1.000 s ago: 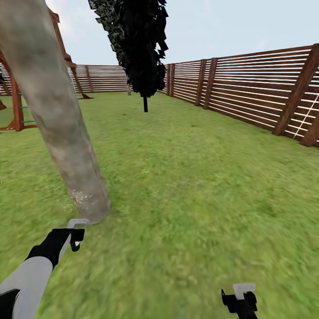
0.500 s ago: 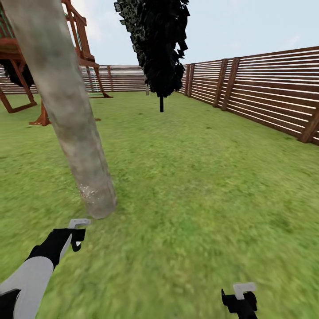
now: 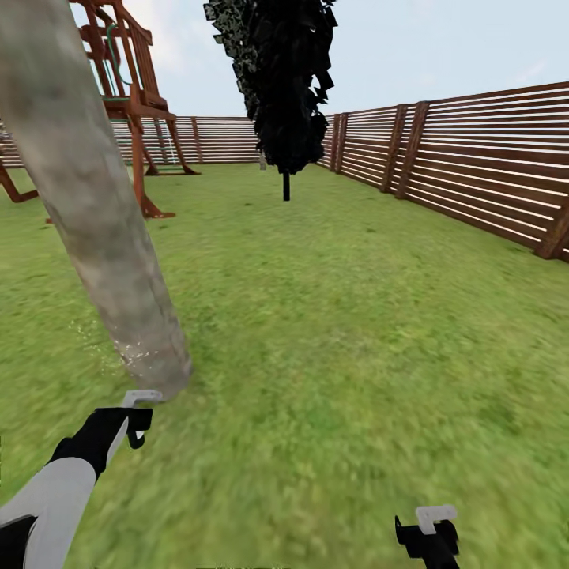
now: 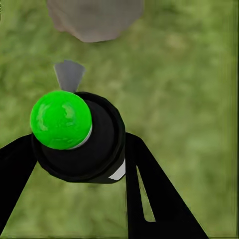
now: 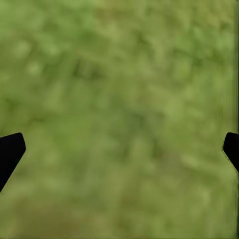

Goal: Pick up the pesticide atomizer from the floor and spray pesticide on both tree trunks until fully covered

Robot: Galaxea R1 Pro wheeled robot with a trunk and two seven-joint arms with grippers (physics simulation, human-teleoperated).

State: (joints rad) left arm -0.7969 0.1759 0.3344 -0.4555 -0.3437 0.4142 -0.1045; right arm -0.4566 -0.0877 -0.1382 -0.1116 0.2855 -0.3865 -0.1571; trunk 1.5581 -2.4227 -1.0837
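Note:
A thick grey-beige tree trunk [image 3: 95, 213] leans across the left of the head view, with a few white pesticide specks [image 3: 133, 356] near its base. My left gripper [image 3: 136, 417] hovers just in front of that base, shut on the pesticide atomizer [image 4: 82, 144]. The atomizer is a dark bottle whose top [image 4: 60, 119] looks bright green here, and it points toward the trunk's foot [image 4: 94, 17]. My right gripper [image 3: 433, 528] hangs low over the grass floor [image 3: 340, 340], with its fingertips [image 5: 10, 152] wide apart and nothing between them.
A narrow black cypress-like tree [image 3: 284, 79] stands farther back in the middle. A reddish-brown slat fence [image 3: 474, 166] runs along the right and the back. A wooden play frame [image 3: 126, 87] rises behind the trunk at left. Open lawn spreads to the right.
The trunk now sits further left and the play frame shows more. Both arms keep their places in the picture.

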